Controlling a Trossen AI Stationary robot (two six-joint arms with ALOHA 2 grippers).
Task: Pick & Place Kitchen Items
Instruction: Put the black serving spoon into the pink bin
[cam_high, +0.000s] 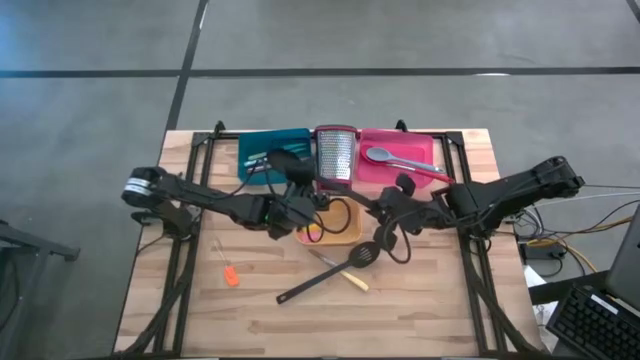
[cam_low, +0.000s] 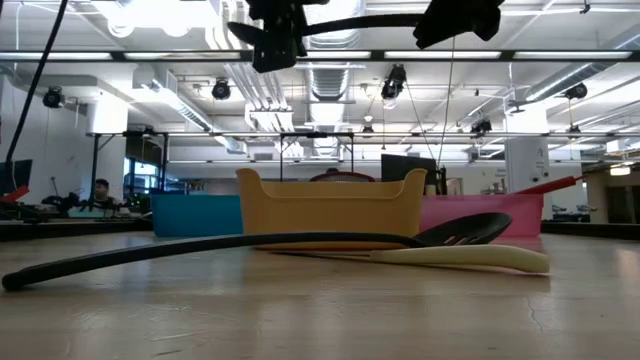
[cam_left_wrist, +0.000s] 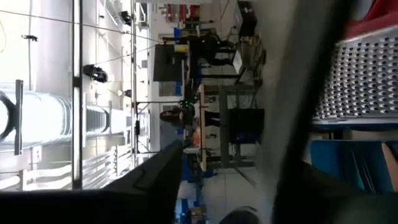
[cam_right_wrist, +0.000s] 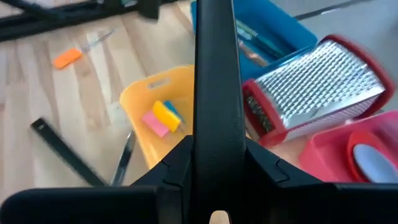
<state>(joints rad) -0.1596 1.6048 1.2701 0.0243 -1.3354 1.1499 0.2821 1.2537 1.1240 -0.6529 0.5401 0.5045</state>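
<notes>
Your grater (cam_high: 336, 155) stands between two trays (cam_high: 262, 152) (cam_high: 410, 150); third tray (cam_high: 346, 230) before it, spatula (cam_high: 330, 275) nearer you.

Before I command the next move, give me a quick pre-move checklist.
1. Right gripper grips the long black plastic utensil: ok, closed on the handle.
2. Left gripper clear of that utensil: cannot tell.
3. Utensil clear of the wooden table: ok, it hangs high in the low view.
4. Yellow plastic tray has room: ok, only small pink, yellow and blue pieces inside.
5. Table under the arms free: not ok, the black slotted spatula lies close by.
</notes>
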